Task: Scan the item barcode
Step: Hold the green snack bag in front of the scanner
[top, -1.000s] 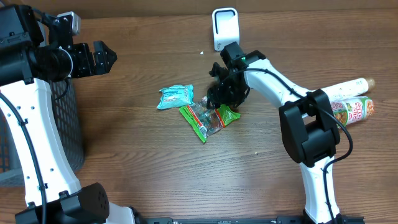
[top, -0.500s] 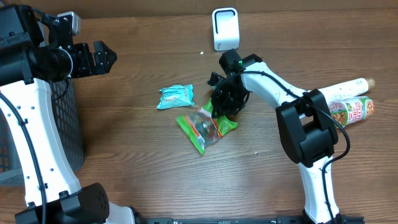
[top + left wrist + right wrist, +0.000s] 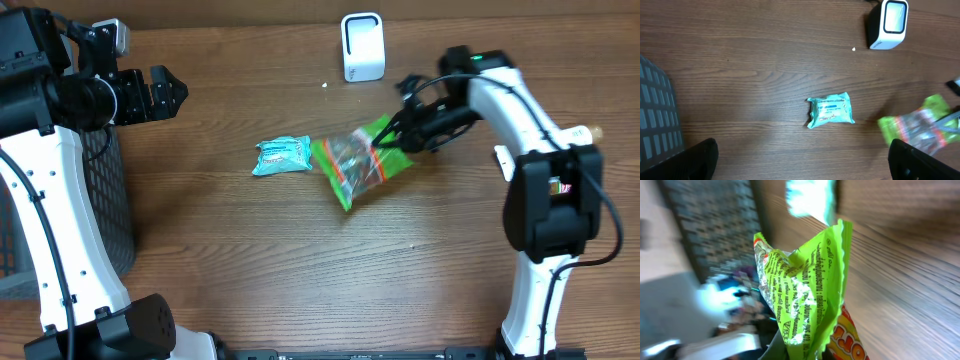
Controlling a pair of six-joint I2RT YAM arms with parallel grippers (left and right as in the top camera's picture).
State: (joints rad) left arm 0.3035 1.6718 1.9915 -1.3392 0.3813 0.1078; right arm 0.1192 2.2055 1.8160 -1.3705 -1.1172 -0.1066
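Note:
A green snack bag (image 3: 360, 162) hangs above the table, pinched by its right corner in my right gripper (image 3: 395, 140), which is shut on it. In the right wrist view the crinkled green bag (image 3: 805, 290) fills the middle, rising from the gripper (image 3: 805, 352). The white scanner (image 3: 361, 45) stands at the table's far edge, straight beyond the bag. My left gripper (image 3: 170, 92) hovers open at the far left with nothing between its fingers. The left wrist view shows the scanner (image 3: 888, 22) and the bag (image 3: 917, 130) to the right.
A teal packet (image 3: 283, 155) lies on the table just left of the bag, and shows in the left wrist view as the teal packet (image 3: 831, 110). A dark mesh basket (image 3: 100, 200) stands at the left edge. A noodle cup (image 3: 575, 175) and a bottle (image 3: 560, 140) lie at the right.
My right gripper closed on the green bag, lifted it off the table and swung it right and toward the far edge. The left arm has not moved.

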